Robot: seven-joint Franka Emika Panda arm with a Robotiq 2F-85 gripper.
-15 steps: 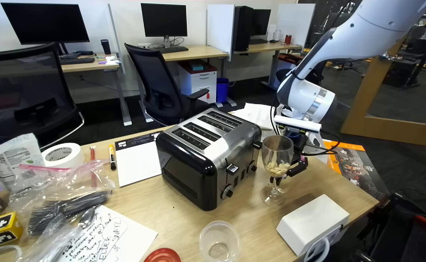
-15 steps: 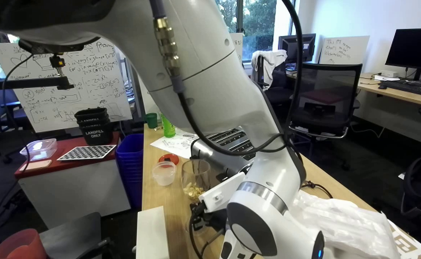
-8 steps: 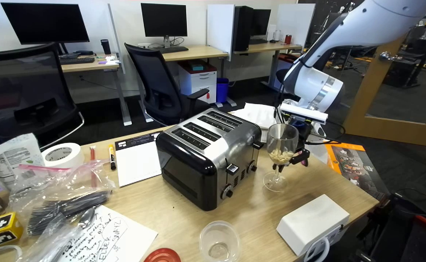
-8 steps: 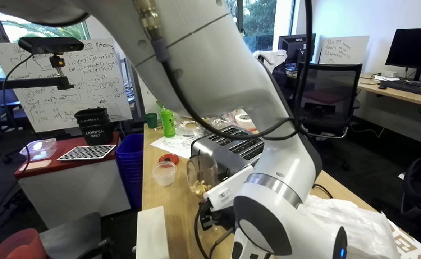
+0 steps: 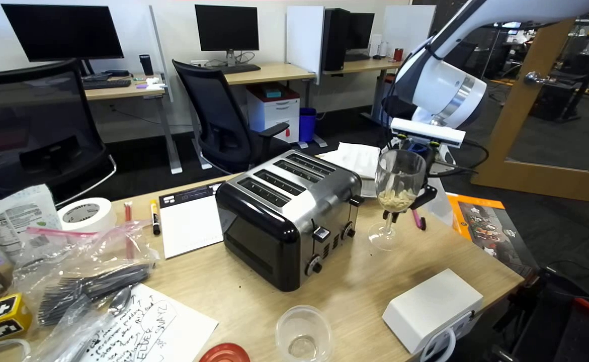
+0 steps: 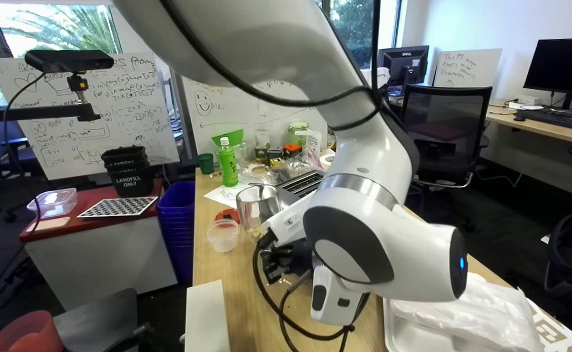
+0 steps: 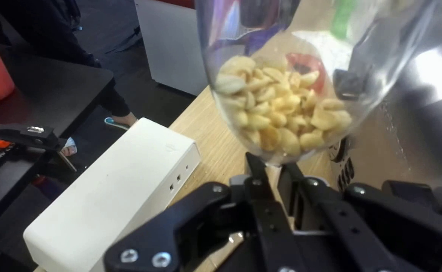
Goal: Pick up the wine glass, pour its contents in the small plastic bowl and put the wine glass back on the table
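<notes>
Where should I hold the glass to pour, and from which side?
By the stem, from the side, as the gripper has the glass. Thin between wider cup and flat foot, it should suit the jaws; with the glass roughly upright, a side hold should leave the cup free to tip.

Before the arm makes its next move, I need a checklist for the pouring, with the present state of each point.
1. Grip: the gripper is shut around the stem of the wine glass: ok.
2. Grip firm enough for tilting: cannot tell.
3. Glass mouth facing up, with pale nut-like pieces inside: ok.
4. Receiver: the small plastic bowl is open at the top, nothing visible inside: ok.
5. Glass above the bowl: not ok; it is held beside the toaster, apart from the bowl.
</notes>
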